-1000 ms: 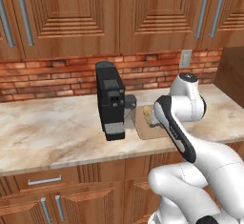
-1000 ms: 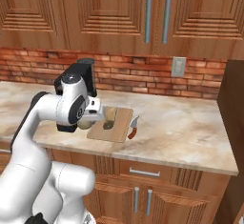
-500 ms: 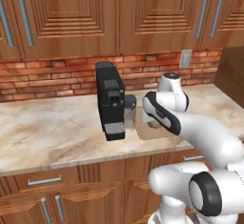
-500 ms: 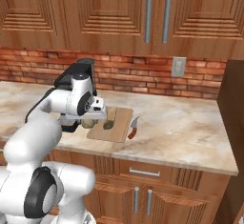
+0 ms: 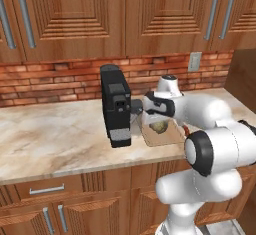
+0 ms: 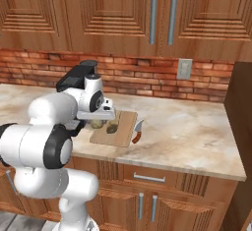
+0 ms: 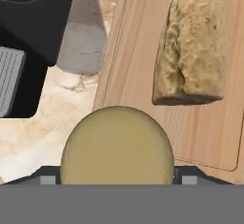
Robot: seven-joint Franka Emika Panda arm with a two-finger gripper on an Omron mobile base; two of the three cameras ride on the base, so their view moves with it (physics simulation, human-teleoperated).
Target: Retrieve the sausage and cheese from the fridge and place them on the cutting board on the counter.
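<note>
My gripper (image 7: 116,178) is shut on the cheese (image 7: 116,144), a round pale yellow piece sitting between the two finger tips. The hand hovers low over the left end of the cutting board (image 7: 200,132), a tan wooden board on the beige counter (image 5: 50,134). From the base cameras, the gripper (image 5: 156,120) (image 6: 98,119) points down with the cheese (image 5: 159,127) (image 6: 97,124) under it, above the board (image 5: 172,135) (image 6: 125,124). The sausage, a crusty tan lump (image 7: 193,46) (image 6: 112,127), lies on the board beside the cheese. The fridge is out of view.
A black coffee machine (image 5: 116,104) (image 7: 33,23) stands right next to the board's left edge. A small reddish-handled, pale-tipped knife-like thing (image 6: 137,132) lies on the counter just right of the board. Brick wall and wooden cabinets rise behind.
The arm has folded and its elbow has swung out toward the cameras. The hand has stayed over the board, shifting slightly toward the coffee machine with the cheese still in it.
</note>
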